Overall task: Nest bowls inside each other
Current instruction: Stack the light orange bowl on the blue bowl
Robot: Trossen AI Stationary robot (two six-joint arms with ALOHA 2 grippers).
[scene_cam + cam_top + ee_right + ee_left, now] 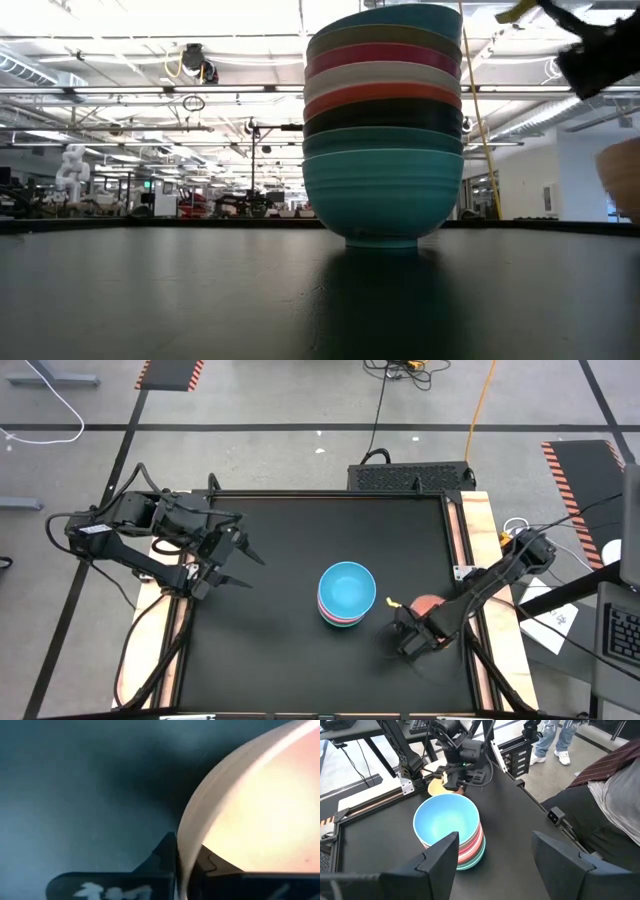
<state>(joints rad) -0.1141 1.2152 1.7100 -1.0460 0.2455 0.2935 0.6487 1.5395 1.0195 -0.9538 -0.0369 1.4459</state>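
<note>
Several bowls stand nested in one stack (347, 595) at the table's middle, a blue bowl on top and a turquoise one at the bottom (383, 190); the stack also shows in the left wrist view (451, 829). A peach-orange bowl (426, 603) sits to the stack's right, near the table's right edge, at the low view's right border (623, 178). My right gripper (408, 632) is shut on that bowl's rim. My left gripper (236, 558) hangs open over the table's left part, well away from the stack, its fingers (440, 857) spread wide. My right gripper (184, 851) pinches the peach-orange bowl's rim (191, 827), one finger (207, 862) inside the bowl and the other (162, 854) outside its wall. The bowl's opening faces up. Whether its base rests on the table I cannot tell.
The black table top has raised edges and wooden side strips (478, 540). Bare table lies between the stack and the left gripper. People stand or sit beyond the table (615, 785). Papers and cables lie to the right of the table (555, 615).
</note>
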